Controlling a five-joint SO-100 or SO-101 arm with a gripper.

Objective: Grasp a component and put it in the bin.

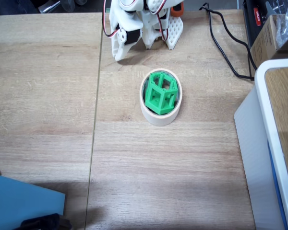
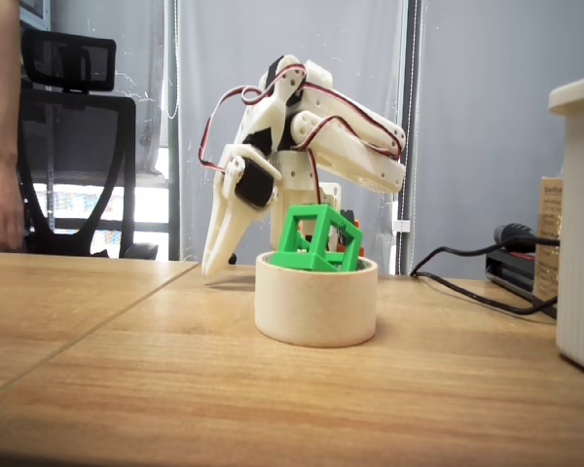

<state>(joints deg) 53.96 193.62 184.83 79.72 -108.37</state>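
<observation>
Our pincer (image 2: 214,261) hangs empty, fingers together, beside the bin (image 2: 316,309); the component (image 2: 316,240) sits inside, so we reckon the job's done.

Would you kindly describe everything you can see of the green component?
The green component is a bright green open frame, seemingly 3D-printed plastic, built of thin struts with straight-edged openings between them. It sits tilted inside the open centre of the cream tape roll, its top rising above the roll's rim, as the side-on fixed view shows. It appears to touch nothing but the roll. The gripper hangs beside the roll, clear of the frame, fingers pointing down toward the table.
</observation>
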